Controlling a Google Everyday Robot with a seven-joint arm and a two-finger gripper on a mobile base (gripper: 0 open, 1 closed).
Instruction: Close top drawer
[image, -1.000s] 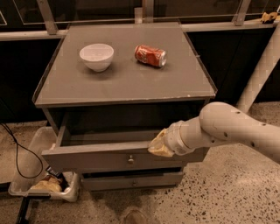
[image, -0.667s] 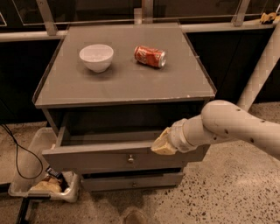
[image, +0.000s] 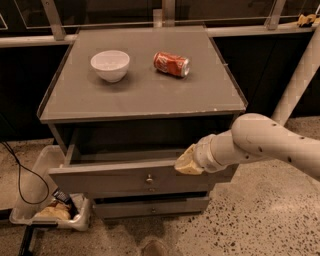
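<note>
The gripper (image: 186, 163) touches the top drawer (image: 110, 177) at its front's upper edge. Beyond it the cabinet opening (image: 145, 137) lies free. A bin (image: 35, 172) stands well aside.

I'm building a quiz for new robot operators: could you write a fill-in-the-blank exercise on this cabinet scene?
The top drawer stands ____, not shut.
The gripper is at its front panel, ____ of the knob.
The red can lies on its ____ beside the white bowl.
Missing words: open, right, side.

The grey-brown top drawer (image: 102, 179) stands partly open, the pincer (image: 186, 162) at its front's upper edge.
</note>
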